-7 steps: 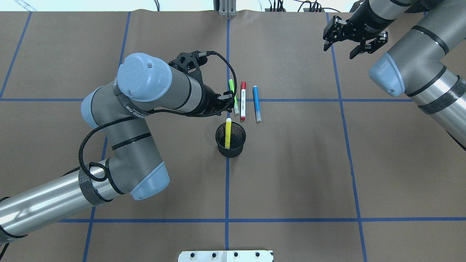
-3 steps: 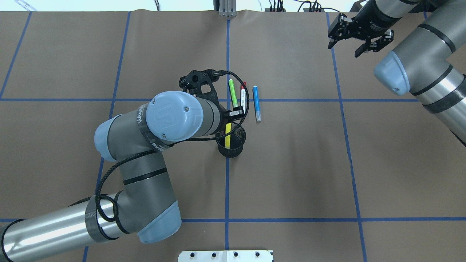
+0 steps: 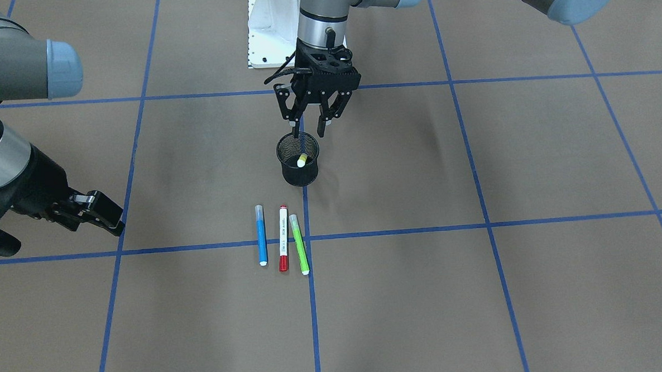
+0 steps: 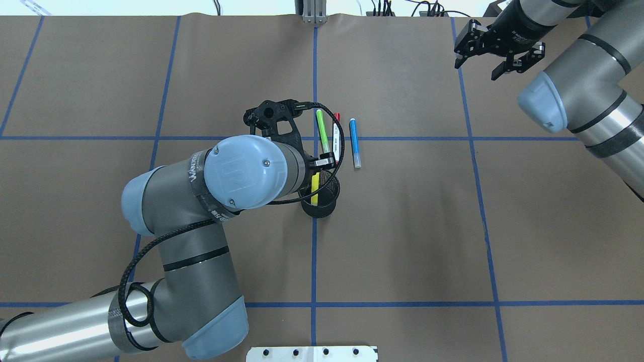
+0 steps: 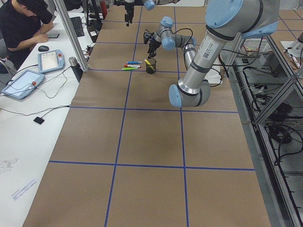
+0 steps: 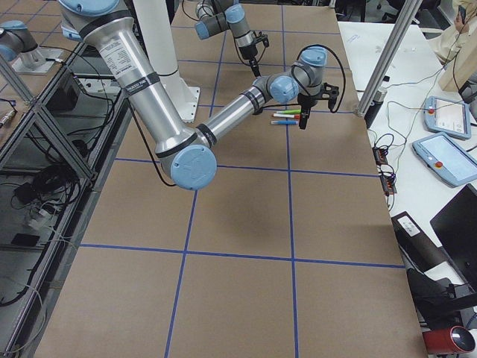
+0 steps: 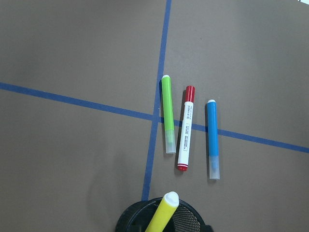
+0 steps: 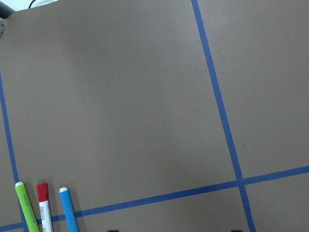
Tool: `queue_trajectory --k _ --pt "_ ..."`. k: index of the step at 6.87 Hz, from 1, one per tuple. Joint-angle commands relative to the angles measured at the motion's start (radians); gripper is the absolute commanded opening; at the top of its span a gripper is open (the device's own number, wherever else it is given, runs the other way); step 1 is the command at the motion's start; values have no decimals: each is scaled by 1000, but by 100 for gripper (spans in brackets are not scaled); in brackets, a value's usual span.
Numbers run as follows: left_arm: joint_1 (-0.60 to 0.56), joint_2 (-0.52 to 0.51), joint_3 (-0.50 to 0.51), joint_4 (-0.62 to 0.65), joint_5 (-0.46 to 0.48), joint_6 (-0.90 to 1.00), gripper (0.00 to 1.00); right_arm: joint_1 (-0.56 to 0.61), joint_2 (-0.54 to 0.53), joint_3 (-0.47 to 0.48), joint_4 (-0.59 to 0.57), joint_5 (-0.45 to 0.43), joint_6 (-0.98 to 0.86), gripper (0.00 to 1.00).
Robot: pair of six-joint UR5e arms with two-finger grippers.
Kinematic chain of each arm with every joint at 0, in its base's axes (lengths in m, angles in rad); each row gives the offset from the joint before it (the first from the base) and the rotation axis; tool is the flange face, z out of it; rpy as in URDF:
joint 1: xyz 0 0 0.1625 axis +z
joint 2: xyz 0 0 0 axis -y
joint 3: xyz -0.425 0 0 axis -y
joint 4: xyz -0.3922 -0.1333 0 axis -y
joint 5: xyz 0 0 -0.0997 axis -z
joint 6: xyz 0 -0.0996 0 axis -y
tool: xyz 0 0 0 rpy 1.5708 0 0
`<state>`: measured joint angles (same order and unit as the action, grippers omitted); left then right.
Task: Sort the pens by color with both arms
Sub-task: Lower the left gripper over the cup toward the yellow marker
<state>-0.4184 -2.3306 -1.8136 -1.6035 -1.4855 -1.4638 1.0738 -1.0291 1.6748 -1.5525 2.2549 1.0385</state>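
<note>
Brown paper tabletop (image 4: 402,226), blue tape grid (image 4: 402,303), white side desk (image 5: 23,137).

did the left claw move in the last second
Yes: the left claw moved from beside the green pen to above the mesh cup.

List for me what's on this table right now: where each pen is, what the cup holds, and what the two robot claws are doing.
Lying flat: blue pen, red-ended white pen and green pen, side by side, roughly parallel
In the cup: yellow pen, leaning inside the black mesh cup
Left arm: left gripper open, empty, poised just over the cup
Right arm: right gripper open, empty, off to the side, far from the pens
Surface: brown paper with a blue tape grid
</note>
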Motion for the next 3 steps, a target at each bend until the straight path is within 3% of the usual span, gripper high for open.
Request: queue_trajectory --k 1,3 --pt "3 -44 49 11 22 19 58 0 -2 0 0 0 0 83" --pt "1 -62 94 10 22 60 57 0 -2 0 0 0 0 83"
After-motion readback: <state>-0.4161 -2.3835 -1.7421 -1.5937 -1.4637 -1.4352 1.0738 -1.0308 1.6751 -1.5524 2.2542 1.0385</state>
